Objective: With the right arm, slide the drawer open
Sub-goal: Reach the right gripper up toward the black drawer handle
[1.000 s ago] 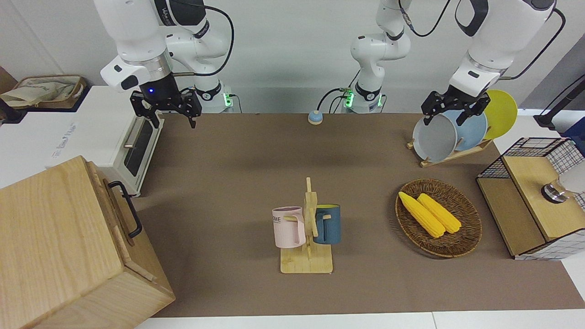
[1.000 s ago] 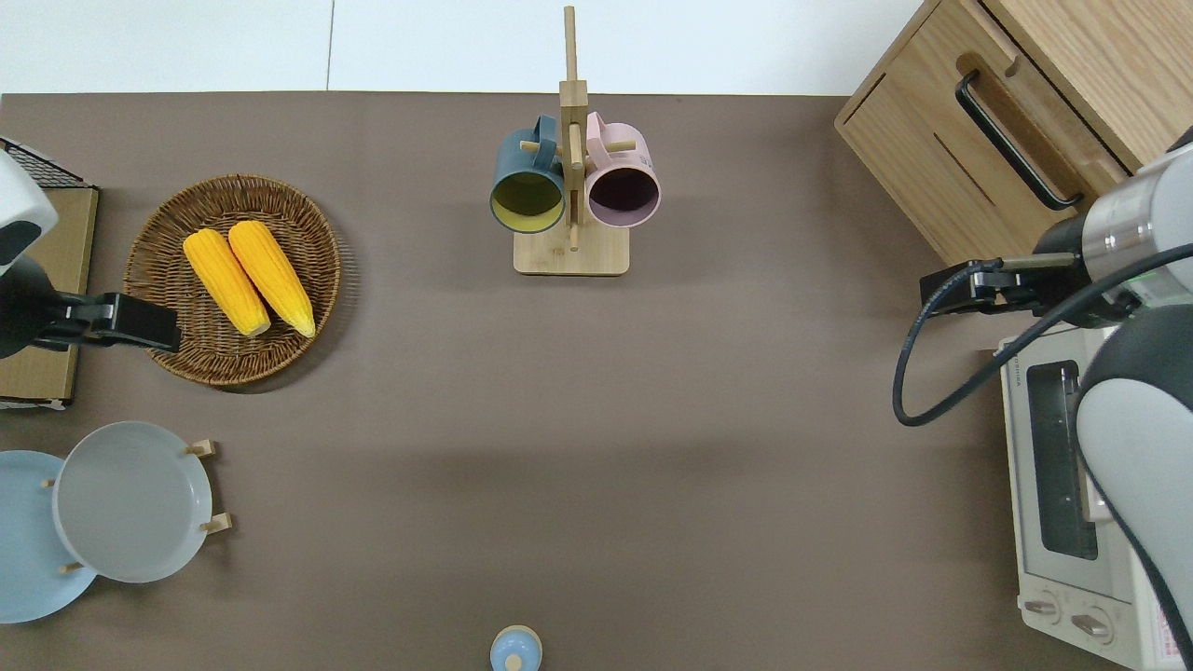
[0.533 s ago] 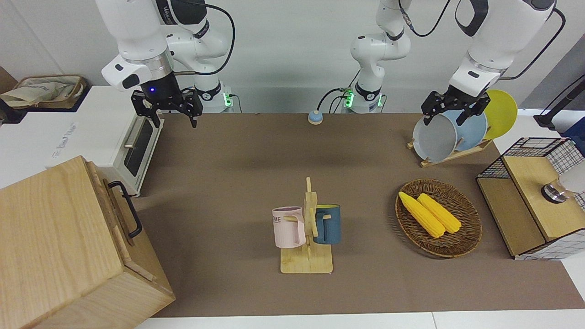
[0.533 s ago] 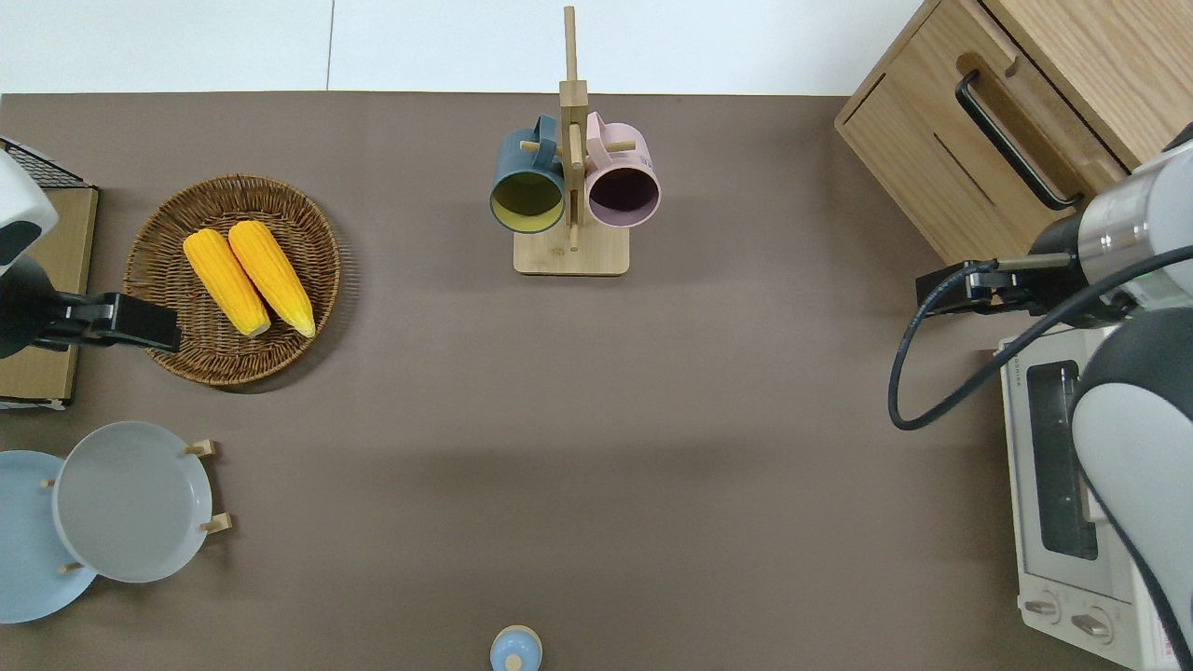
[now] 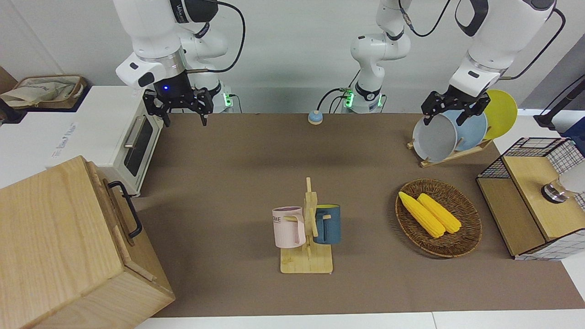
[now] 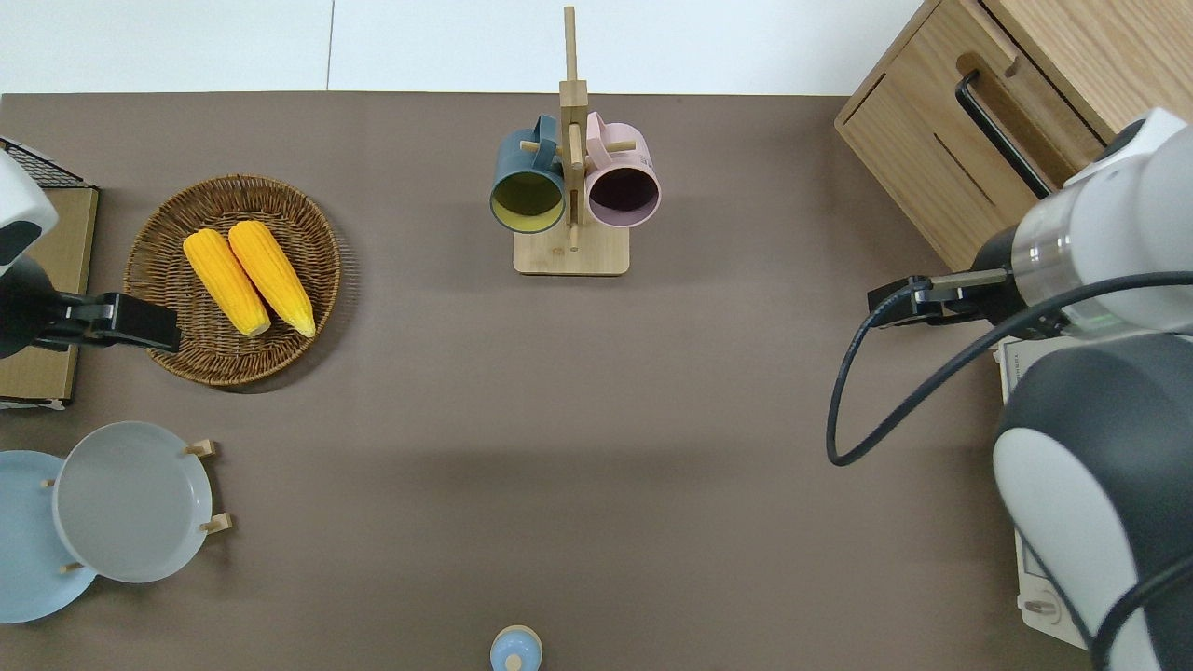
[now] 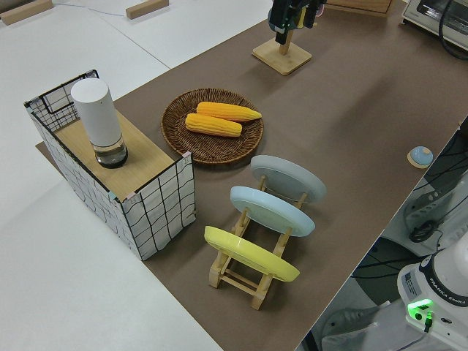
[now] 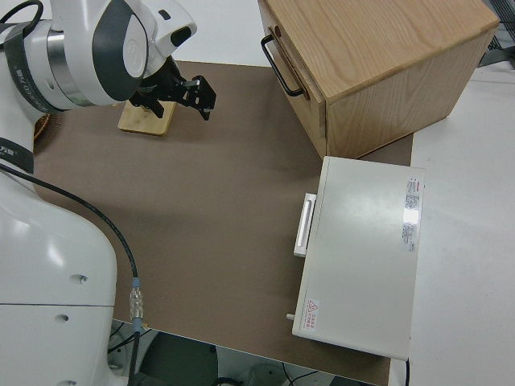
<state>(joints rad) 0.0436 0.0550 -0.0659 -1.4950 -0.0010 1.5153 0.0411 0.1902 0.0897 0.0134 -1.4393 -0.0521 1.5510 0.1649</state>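
The drawer (image 5: 119, 214) with its black bar handle (image 5: 126, 208) forms the top of the pale wooden cabinet's (image 5: 59, 246) front, at the right arm's end of the table. Its front lies flush with the cabinet. From above, the handle (image 6: 1000, 132) partly disappears under my right arm. My right gripper (image 5: 184, 119) is open and empty, its blue light on. It hangs over the brown mat beside the toaster oven's corner, apart from the handle. My left arm is parked, its gripper (image 5: 447, 118) open.
A white toaster oven (image 5: 132, 141) stands beside the cabinet, nearer to the robots. A wooden mug rack (image 5: 307, 262) with two mugs is mid-table. A wicker basket (image 5: 457, 249) of corn, a plate rack (image 5: 450, 155) and a wire-mesh shelf (image 5: 507, 210) fill the left arm's end.
My right gripper has shifted sideways, away from the toaster oven's front and out over the mat toward the middle of the table. It stays open. The left arm has not moved.
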